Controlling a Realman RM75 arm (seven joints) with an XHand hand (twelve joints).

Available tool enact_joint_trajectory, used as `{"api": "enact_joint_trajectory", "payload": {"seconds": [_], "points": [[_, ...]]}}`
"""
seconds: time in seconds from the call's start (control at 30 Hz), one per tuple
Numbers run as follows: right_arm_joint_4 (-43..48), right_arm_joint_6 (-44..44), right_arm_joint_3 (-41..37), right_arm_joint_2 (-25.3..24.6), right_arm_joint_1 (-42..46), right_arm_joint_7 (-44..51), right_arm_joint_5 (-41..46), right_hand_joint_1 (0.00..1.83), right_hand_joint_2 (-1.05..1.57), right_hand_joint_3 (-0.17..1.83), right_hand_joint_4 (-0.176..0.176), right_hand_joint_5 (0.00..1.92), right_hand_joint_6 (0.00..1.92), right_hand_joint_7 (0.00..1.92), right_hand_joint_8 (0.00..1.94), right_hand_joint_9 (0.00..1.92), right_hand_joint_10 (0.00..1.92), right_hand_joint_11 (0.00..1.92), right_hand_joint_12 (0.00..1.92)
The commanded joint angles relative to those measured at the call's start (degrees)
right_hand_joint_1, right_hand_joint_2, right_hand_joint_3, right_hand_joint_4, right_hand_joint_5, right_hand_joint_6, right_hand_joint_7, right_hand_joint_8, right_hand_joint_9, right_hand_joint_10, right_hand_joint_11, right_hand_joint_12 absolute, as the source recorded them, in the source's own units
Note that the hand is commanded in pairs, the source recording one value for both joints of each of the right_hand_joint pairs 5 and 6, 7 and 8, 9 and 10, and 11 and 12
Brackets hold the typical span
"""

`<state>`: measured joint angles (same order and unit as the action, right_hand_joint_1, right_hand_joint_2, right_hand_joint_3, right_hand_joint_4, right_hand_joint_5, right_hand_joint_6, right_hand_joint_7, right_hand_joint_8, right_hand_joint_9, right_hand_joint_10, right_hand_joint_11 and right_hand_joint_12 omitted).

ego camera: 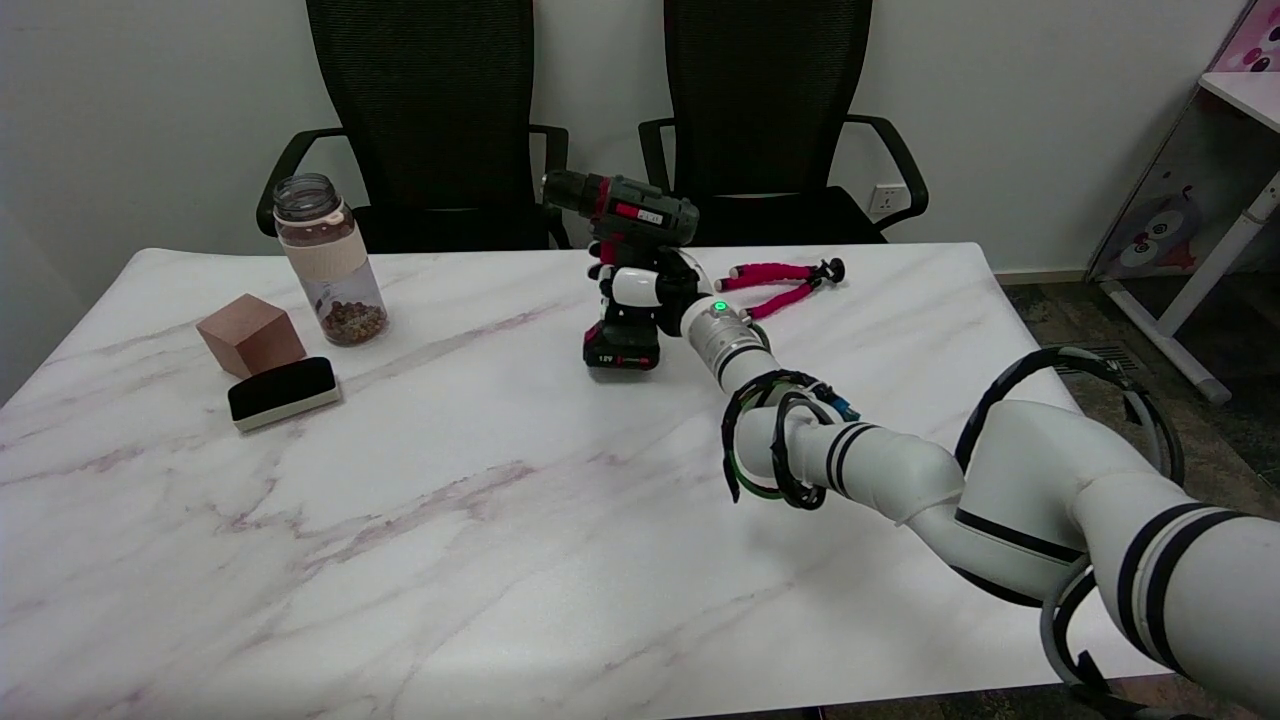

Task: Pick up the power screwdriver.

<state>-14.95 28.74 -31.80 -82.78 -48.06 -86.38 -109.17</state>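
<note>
The power screwdriver (pixel 622 208) is dark green and black with red trim. It stands upright on its battery base at the far middle of the marble table (pixel 480 520), its chuck pointing left. My right hand (pixel 645 288) wraps its fingers around the screwdriver's handle, just above the battery pack. The handle itself is mostly hidden by the hand. The base looks to be resting on the table.
A pink-legged flexible tripod (pixel 785 280) lies just right of the hand. At the left stand a clear bottle (pixel 328 262), a brown cube (pixel 250 335) and a black eraser block (pixel 283 392). Two black chairs (pixel 430 120) sit behind the far edge.
</note>
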Motion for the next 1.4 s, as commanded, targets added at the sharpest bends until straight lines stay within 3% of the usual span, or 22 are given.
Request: {"api": "enact_joint_trajectory", "payload": {"seconds": [0.03,0.23,0.37,0.4,0.43,0.47,0.63,0.8,1.07,1.1,1.13,1.17,1.2,1.23,1.27,1.33,1.37,1.4], "points": [[-0.5,-0.1,0.1,-0.1,-0.2,-0.1,0.1,1.31,0.96,1.20,0.084,1.05,1.05,1.05,1.05,1.91,1.91,1.35,1.35],[-1.3,0.2,0.5,-0.1,-0.2,-0.1,0.1,1.30,0.95,1.24,0.052,1.07,1.07,1.07,1.07,1.92,1.92,1.36,1.36],[-1.9,0.4,0.5,0.1,0.0,-0.1,0.1,1.25,0.71,1.55,0.031,1.08,1.08,1.08,1.08,1.92,1.92,1.36,1.36],[-2.1,0.4,0.5,0.1,0.1,-0.1,0.1,1.23,0.62,1.60,0.045,1.07,1.07,1.07,1.07,1.92,1.92,1.37,1.37],[-2.2,0.4,0.5,0.1,0.2,-0.1,0.1,1.18,0.42,1.69,0.087,1.04,1.04,1.04,1.04,1.92,1.92,1.38,1.38],[-2.2,0.4,0.5,0.1,0.2,-0.1,0.0,1.10,0.09,1.67,0.176,0.97,0.97,0.97,0.97,1.92,1.92,1.41,1.41],[-2.8,0.4,0.5,0.2,0.2,-0.1,-0.2,0.95,-0.46,1.09,0.176,0.86,0.86,0.86,0.86,1.92,1.92,1.49,1.49],[-2.9,0.1,0.6,0.2,0.2,0.0,-0.3,0.91,-0.58,0.87,0.176,0.93,0.93,0.93,0.93,1.92,1.92,1.55,1.55],[-2.9,0.0,0.8,0.1,0.0,0.4,-0.5,0.95,-0.56,0.78,0.176,0.97,0.97,0.97,0.97,1.92,1.92,1.57,1.57],[-2.9,0.0,0.8,0.1,-0.1,0.4,-0.5,0.95,-0.55,0.78,0.165,0.99,0.99,0.99,0.99,1.92,1.92,1.57,1.57],[-2.9,-0.1,0.8,0.0,-0.1,0.4,-0.5,0.94,-0.53,0.80,0.091,1.05,1.05,1.05,1.05,1.92,1.92,1.57,1.57],[-2.9,-0.1,0.8,0.0,-0.1,0.4,-0.3,0.94,-0.48,0.84,-0.131,1.19,1.19,1.19,1.19,1.92,1.92,1.58,1.58],[-2.9,-0.1,0.8,0.0,-0.1,0.4,-0.3,0.94,-0.44,0.91,-0.174,1.31,1.31,1.31,1.31,1.92,1.92,1.59,1.59],[-2.9,-0.1,0.8,0.0,-0.1,0.4,-0.3,0.94,-0.40,0.92,-0.149,1.39,1.39,1.39,1.39,1.92,1.92,1.59,1.59],[-2.9,-0.1,0.8,0.0,-0.2,0.4,-0.2,0.94,-0.28,0.95,-0.006,1.54,1.54,1.54,1.54,1.92,1.92,1.60,1.60],[-2.9,-0.1,0.8,0.0,-0.2,0.4,-0.1,0.95,-0.10,1.00,0.017,1.72,1.72,1.72,1.72,1.92,1.92,1.60,1.60],[-2.9,-0.1,0.8,0.0,-0.2,0.4,-0.1,0.95,-0.01,1.04,0.137,1.79,1.79,1.79,1.79,1.92,1.92,1.60,1.60],[-2.9,-0.1,0.8,0.0,-0.2,0.4,-0.1,0.95,0.04,1.05,0.176,1.84,1.84,1.84,1.84,1.92,1.92,1.60,1.60]]}}
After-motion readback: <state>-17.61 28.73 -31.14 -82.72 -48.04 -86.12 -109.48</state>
